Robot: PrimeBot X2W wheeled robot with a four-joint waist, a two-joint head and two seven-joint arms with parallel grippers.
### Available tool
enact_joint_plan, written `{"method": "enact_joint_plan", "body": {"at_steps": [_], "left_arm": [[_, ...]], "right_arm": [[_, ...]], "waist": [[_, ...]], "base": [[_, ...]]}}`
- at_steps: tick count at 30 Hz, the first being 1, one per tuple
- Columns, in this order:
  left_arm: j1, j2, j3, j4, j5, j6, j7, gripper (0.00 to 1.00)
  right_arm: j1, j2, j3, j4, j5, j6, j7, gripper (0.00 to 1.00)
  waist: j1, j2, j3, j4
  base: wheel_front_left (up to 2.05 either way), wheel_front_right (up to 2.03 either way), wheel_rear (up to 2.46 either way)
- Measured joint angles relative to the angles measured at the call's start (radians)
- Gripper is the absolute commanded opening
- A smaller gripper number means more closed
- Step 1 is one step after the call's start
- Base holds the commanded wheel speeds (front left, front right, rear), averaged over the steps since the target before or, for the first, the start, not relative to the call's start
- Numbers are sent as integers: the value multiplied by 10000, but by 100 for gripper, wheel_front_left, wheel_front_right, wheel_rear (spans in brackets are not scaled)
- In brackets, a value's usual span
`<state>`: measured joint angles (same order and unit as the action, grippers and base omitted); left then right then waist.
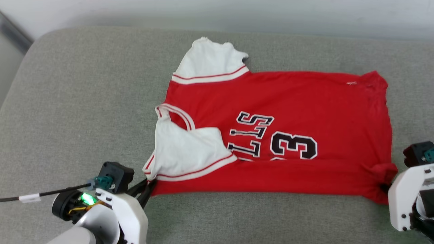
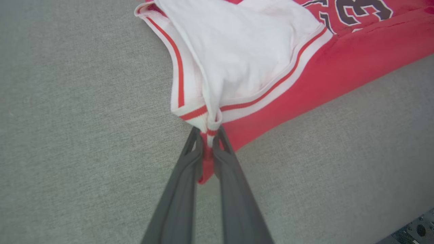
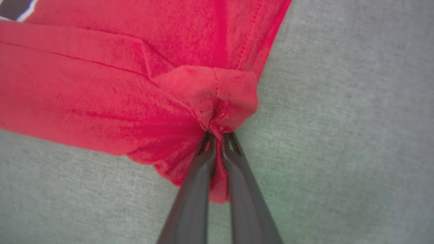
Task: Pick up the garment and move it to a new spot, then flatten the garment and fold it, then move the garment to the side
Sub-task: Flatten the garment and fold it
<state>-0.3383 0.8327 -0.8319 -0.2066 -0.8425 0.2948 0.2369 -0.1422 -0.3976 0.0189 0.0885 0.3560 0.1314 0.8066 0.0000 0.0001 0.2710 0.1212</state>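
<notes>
1. Red jersey cloth with white sleeves, the garment (image 1: 305, 112) is lying spread over the middle and right of a grey woven cushion (image 1: 84, 101), with its neck end to the left and its hem to the right.
2. Its near edge is lying doubled over onto the chest and covering the lower part of the black lettering (image 1: 252, 135). One "3" is showing whole, and just a sliver of another figure is peeking out at the fold.
3. The near sleeve (image 1: 184, 149) is lying folded back over the front and hiding the start of the lettering. The far sleeve (image 1: 210, 62) is sticking out toward the far side, its tip crumpled.
4. The left gripper (image 2: 207, 134) is clenching the striped trim at the garment's near left corner, with a strip of red cloth showing between its dark fingers (image 2: 183, 189). In the head view its own wrist is covering only the bases of those fingers.
5. The right gripper (image 3: 217, 135) is pinching a bunched knot of red hem at the near right corner. In the head view its white housing (image 1: 407, 200) is hiding the fingers and is itself being cut off by the right edge.
6. A black cable (image 1: 57, 193) is running off the left edge.
</notes>
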Motion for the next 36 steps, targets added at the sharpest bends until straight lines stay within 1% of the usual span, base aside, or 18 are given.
{"method": "enact_joint_plan", "body": {"at_steps": [7,13,15,17,20,25,26,27,28,32,36], "left_arm": [[627,322,-395,52,-198,-98,405,0],[1513,426,-470,-265,-769,2,318,0],[1756,364,-556,-263,-993,-48,288,0],[2015,157,-558,-207,-1432,-173,192,0],[2196,136,-708,105,-1432,-349,153,0],[2163,-142,-934,907,-1250,-679,-10,0],[2123,-213,-961,1057,-1179,-752,-52,24],[2079,-263,-988,1181,-1081,-794,-136,93],[2025,-314,-995,1290,-989,-838,-230,100],[1839,-552,-915,1574,-788,-924,-721,100],[1532,-734,-642,1559,-495,-1049,-1524,100]], "right_arm": [[693,-721,-240,-293,322,2,313,0],[1726,-1011,-719,-1014,696,4,777,0],[2154,-1007,-917,-1216,761,4,972,0],[2501,-930,-1137,-1352,782,2,1104,0],[2852,-685,-1277,-1390,817,2,1133,0],[2978,-368,-1277,-1118,706,2,798,0],[2974,-347,-1223,-1078,667,2,677,44],[2961,-322,-1183,-1047,642,2,527,100],[2940,-290,-1147,-1001,617,0,380,100],[2812,-234,-951,-903,581,-2,-73,100],[2480,-268,-984,-1005,665,-4,-644,100]], "waist": [[0,0,-740,-185],[0,0,-1197,-395],[0,0,-1249,-446],[0,0,-1283,-474],[0,0,-1267,-542],[0,0,-1212,-581],[0,0,-1202,-591],[0,0,-1196,-600],[0,0,-1198,-606],[0,0,-1270,-619],[0,0,-1404,-621]], "base": [[0,0,0],[0,0,0],[0,0,0],[0,0,0],[0,0,0],[0,0,0],[0,0,0],[0,0,0],[0,0,0],[0,0,0],[0,0,0]]}}
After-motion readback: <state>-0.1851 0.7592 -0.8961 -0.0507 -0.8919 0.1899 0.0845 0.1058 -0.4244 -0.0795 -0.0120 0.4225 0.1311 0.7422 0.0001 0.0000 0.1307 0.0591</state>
